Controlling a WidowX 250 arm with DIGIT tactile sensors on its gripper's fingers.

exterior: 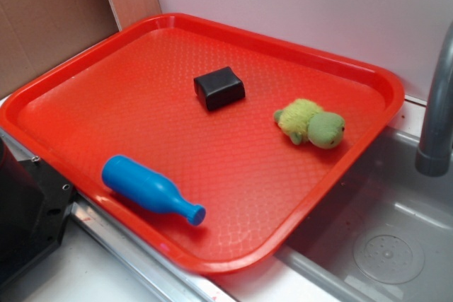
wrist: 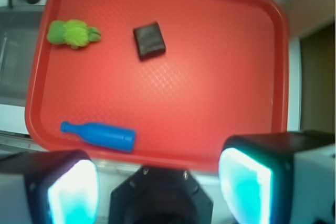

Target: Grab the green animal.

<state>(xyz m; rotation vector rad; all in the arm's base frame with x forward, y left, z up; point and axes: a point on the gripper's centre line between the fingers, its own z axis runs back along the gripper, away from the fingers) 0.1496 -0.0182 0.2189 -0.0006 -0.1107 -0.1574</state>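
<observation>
Here the green animal (exterior: 311, 124) lies on the red tray (exterior: 106, 90), near its sink-side rim, right of the black block (exterior: 219, 88); the blue bottle (exterior: 150, 189) lies apart; end effector (wrist: 160, 182) spread wide, empty; no writing readable

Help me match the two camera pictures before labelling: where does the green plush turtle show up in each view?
Exterior: the green turtle lies right of centre, near the red tray's right rim, head toward the sink.
Wrist: the turtle sits at upper left, near the tray's left rim.
Shared landmark: the black block, apart from the turtle in both views.
</observation>
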